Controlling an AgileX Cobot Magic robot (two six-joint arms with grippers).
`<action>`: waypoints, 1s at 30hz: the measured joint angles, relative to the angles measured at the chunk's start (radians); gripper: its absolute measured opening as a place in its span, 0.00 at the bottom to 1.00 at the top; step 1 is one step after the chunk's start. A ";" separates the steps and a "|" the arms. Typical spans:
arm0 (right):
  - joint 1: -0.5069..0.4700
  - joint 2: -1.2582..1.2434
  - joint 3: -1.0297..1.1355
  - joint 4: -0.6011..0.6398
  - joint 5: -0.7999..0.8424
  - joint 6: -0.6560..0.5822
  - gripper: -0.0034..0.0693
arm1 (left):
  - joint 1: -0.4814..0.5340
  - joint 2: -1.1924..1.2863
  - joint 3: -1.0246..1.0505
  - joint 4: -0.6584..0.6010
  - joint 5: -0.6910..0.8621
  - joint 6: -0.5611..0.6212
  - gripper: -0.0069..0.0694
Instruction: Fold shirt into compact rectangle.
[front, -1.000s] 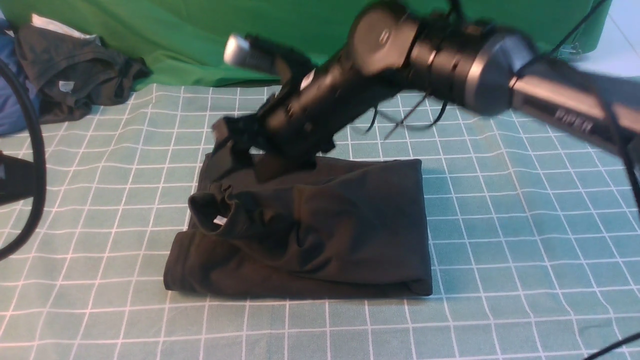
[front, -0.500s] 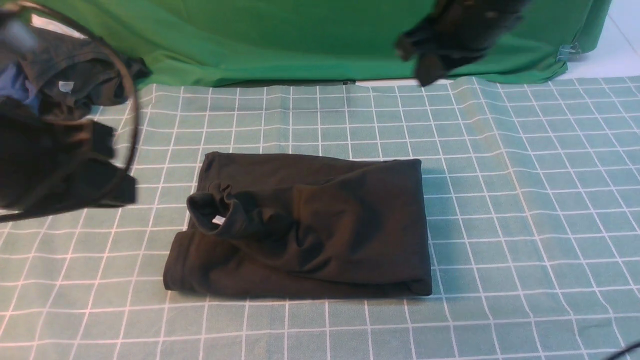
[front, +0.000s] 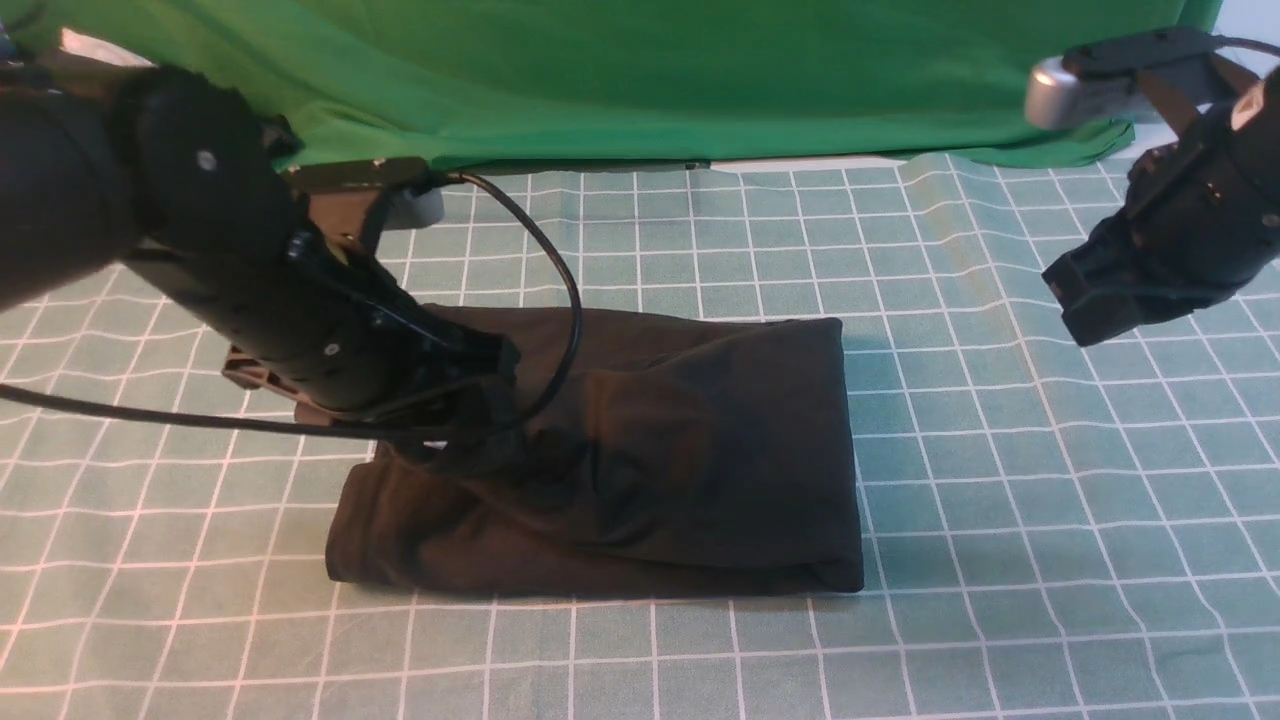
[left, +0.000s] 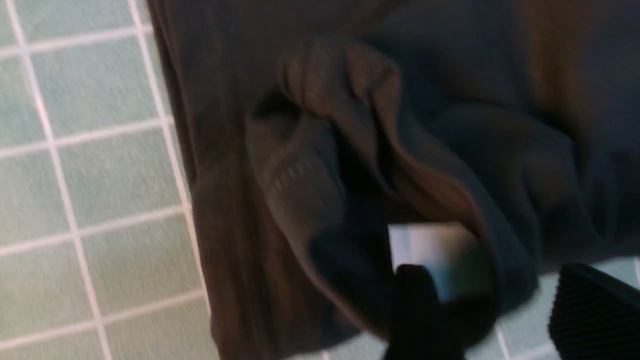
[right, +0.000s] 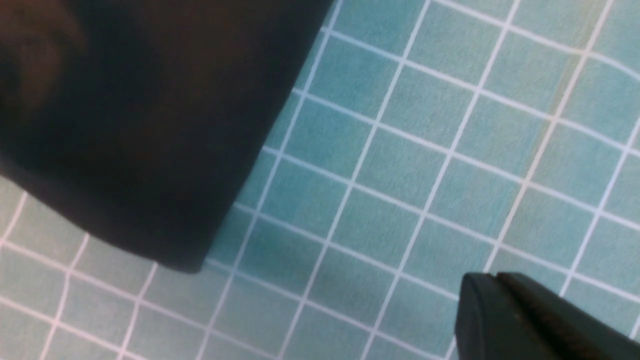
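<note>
The black shirt (front: 680, 440) lies folded into a rough rectangle at the middle of the grid cloth, with its collar bunched up on its left part. My left gripper (front: 478, 425) is down over that collar. In the left wrist view the left gripper (left: 500, 312) is open, its two fingers (left: 417, 315) wide apart. The collar rim and the white neck label (left: 440, 252) sit at the gap between them. My right gripper (front: 1095, 305) hangs in the air to the right of the shirt, shut and empty (right: 500, 295). The shirt's corner (right: 140, 125) shows below it.
A teal cloth with a white grid (front: 1000, 500) covers the table. A green backdrop cloth (front: 640, 80) drapes along the far edge. The left arm's cable (front: 572, 300) loops over the shirt's left part. The left arm hides the far left corner.
The right arm has left the shirt's far left edge and swung over to the right side. The left arm has come in from the left, down onto the collar.
</note>
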 joint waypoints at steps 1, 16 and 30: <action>-0.001 -0.006 0.008 0.002 -0.009 0.000 0.07 | 0.000 0.020 0.000 0.000 -0.014 0.001 0.68; -0.001 -0.010 0.012 0.009 -0.028 -0.001 0.07 | 0.020 0.085 -0.002 0.044 -0.009 0.082 0.12; -0.001 -0.010 0.030 0.013 -0.037 -0.001 0.07 | 0.099 0.022 -0.013 0.066 0.157 0.158 0.11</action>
